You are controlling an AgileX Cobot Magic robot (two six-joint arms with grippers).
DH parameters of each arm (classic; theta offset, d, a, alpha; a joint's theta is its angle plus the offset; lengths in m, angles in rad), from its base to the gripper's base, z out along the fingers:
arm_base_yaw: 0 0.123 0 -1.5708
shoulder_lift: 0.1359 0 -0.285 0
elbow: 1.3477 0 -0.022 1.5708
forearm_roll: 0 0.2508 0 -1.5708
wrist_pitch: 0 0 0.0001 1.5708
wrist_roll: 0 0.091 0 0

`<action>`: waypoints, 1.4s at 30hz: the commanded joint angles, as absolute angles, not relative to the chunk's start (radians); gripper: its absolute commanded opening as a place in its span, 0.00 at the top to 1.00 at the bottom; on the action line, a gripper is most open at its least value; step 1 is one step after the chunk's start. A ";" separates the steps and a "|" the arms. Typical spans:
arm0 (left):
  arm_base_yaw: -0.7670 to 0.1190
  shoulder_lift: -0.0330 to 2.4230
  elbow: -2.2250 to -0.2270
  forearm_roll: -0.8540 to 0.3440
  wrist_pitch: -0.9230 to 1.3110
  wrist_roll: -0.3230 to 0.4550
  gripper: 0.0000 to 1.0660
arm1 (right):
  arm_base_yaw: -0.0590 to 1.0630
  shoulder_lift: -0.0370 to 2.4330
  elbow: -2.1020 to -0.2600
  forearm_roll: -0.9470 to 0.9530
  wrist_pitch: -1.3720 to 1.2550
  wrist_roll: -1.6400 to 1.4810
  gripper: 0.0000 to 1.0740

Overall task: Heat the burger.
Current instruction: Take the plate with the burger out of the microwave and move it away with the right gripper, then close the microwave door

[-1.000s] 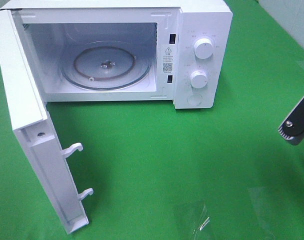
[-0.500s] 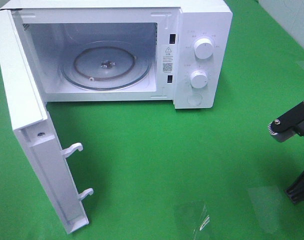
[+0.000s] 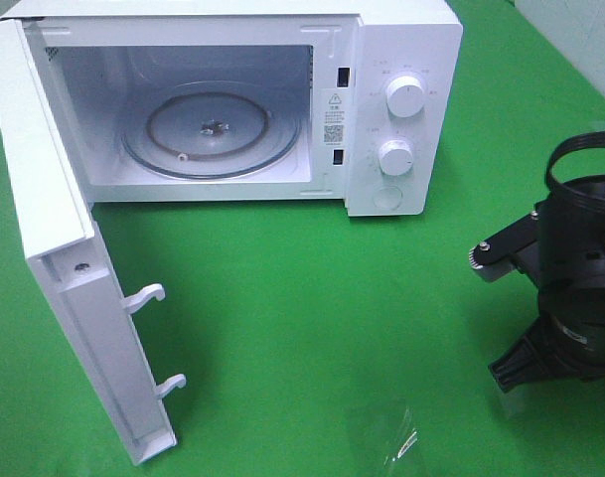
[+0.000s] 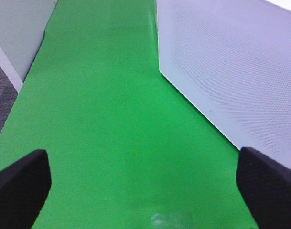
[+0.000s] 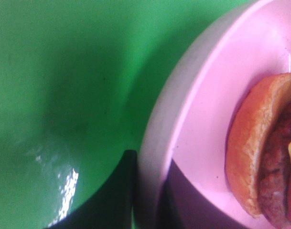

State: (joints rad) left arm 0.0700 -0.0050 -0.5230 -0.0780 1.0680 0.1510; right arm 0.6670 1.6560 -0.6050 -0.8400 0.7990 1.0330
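A white microwave [image 3: 232, 99] stands on the green desk [image 3: 312, 298], door [image 3: 74, 288] swung wide open. Its glass turntable [image 3: 211, 129] is bare. A pink plate [image 5: 207, 119] sits on the desk.

High view overlooks microwave [image 3: 223, 99]; wrist views hug green cloth [image 4: 112, 119].

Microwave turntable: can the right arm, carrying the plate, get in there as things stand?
Probably yes. The door is swung wide, the glass turntable is bare, and only green cloth lies between. The right gripper is clamped on the pink plate's rim.
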 commanded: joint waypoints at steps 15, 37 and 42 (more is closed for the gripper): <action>0.074 -0.009 -0.519 -0.076 1.071 0.146 0.08 | 0.612 1.804 -0.657 -0.969 0.695 1.164 0.77; 0.074 -0.009 -0.519 -0.076 1.071 0.146 0.08 | 0.619 1.371 -0.708 -0.495 0.563 0.565 0.35; 0.074 -0.009 -0.519 -0.076 1.071 0.146 0.08 | 0.619 1.257 -0.708 -0.322 0.586 0.348 0.21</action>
State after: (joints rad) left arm 0.0700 -0.0050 -0.5230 -0.0780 1.0680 0.1510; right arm 0.6190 1.3090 -0.7020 -0.4120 0.5660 0.4660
